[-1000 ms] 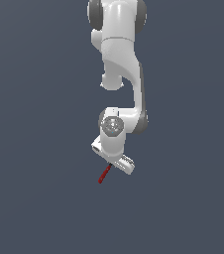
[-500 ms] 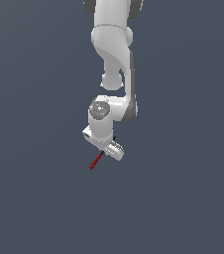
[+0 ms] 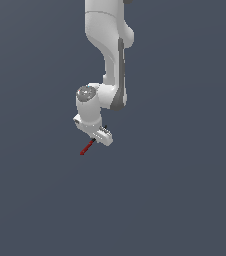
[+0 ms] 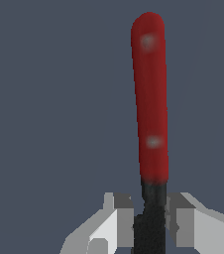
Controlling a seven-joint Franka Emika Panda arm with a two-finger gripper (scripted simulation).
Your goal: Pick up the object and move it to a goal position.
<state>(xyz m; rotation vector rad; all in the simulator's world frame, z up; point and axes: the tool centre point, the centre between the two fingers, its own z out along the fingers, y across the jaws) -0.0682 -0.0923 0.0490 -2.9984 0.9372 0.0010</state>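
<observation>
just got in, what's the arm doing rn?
A single Panda arm is carrying a small knife-like stick. The tool is shut on its black blade end, and the red handle sticks out free beyond the fingers. In the exterior view the stick pokes down and toward that view's left from under the wrist, over a plain dark background. No goal marker is visible, so how far it has left to go can't be told.

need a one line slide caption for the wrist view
White end effector shut on the black blade of a thin red-handled knife-like stick, handle pointing away.
</observation>
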